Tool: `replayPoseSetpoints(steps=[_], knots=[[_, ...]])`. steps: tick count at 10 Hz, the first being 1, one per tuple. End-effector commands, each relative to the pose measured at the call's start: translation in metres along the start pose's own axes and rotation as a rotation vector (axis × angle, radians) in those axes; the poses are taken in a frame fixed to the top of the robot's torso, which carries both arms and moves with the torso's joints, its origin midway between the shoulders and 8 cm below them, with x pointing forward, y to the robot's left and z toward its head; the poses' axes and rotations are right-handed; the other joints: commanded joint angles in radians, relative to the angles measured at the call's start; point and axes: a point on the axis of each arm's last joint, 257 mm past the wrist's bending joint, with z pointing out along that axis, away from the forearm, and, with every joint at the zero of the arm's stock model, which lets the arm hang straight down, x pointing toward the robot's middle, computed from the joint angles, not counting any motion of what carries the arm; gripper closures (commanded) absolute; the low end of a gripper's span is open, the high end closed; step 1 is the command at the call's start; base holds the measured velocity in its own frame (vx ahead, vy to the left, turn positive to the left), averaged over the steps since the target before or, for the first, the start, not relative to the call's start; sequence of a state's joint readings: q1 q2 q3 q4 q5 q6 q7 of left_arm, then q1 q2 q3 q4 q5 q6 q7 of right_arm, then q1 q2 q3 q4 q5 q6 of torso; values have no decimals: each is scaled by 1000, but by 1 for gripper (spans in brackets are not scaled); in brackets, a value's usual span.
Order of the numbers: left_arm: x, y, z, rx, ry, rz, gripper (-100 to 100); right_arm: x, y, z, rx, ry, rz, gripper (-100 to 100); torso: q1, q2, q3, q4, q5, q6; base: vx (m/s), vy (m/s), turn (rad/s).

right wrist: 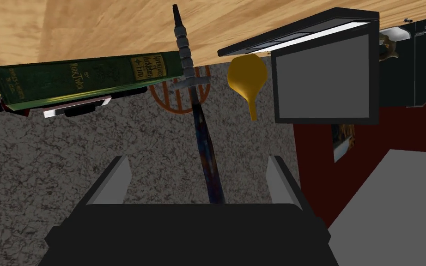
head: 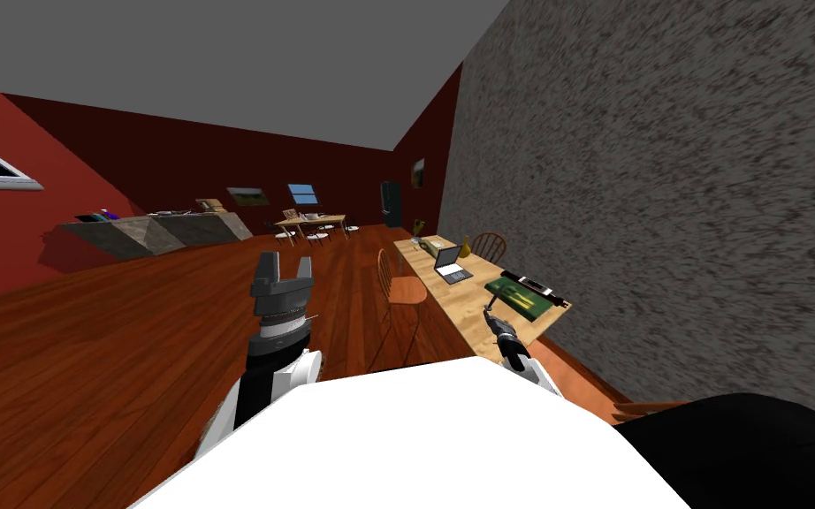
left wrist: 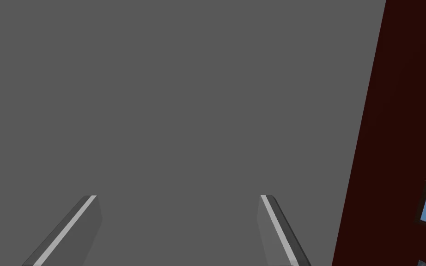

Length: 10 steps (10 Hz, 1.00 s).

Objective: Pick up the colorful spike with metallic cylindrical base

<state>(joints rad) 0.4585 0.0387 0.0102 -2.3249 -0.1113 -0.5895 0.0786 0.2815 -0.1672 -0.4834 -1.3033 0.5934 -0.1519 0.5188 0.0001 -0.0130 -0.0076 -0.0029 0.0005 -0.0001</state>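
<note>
One spike (right wrist: 206,138), a slim dark shaft mottled blue and red ending in a ribbed grey metallic cylinder, runs between the right gripper's (right wrist: 198,159) two spread blades, untouched by either. Its grey end is just beside one green book (right wrist: 82,78) on the pale grainy wood table (right wrist: 92,27). Past the book sit one open laptop (right wrist: 323,78) and one smooth yellow gourd-shaped flask (right wrist: 246,76); the left gripper's (left wrist: 178,197) blades stand apart.
</note>
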Motion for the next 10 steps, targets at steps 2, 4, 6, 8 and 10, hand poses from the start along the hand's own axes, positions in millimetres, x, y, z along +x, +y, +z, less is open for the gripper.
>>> replayPoseSetpoints(steps=[2, 4, 6, 8, 10], knots=[[0, 0, 0, 0, 0, 0, 0, -11, -2, 11, 6, -13, -73, -100, 1, 1, 0, 0, 0, 0, 174, 57, -149], [0, 0, 0, 0, 0, 0, 0, -23, -7, 21, 15, -27, -138, -100, -1, -1, 0, 0, 0, 0, 205, 32, -227], [0, 0, 0, 0, 0, 0, 0, -27, -9, 24, 18, -32, -153, -100, -2, -1, -1, 0, 0, 0, 153, 18, -93], [0, 0, 0, 0, 0, 0, 0, -29, -3, 33, -20, -34, -162, -100, -4, 10, 5, 2, -1, 0, 32, 19, -69], [0, 0, 0, 0, 0, 0, 0, -25, -2, 39, -49, -23, -164, -100, 2, 7, 4, 2, 0, 0, 96, 96, -140]])
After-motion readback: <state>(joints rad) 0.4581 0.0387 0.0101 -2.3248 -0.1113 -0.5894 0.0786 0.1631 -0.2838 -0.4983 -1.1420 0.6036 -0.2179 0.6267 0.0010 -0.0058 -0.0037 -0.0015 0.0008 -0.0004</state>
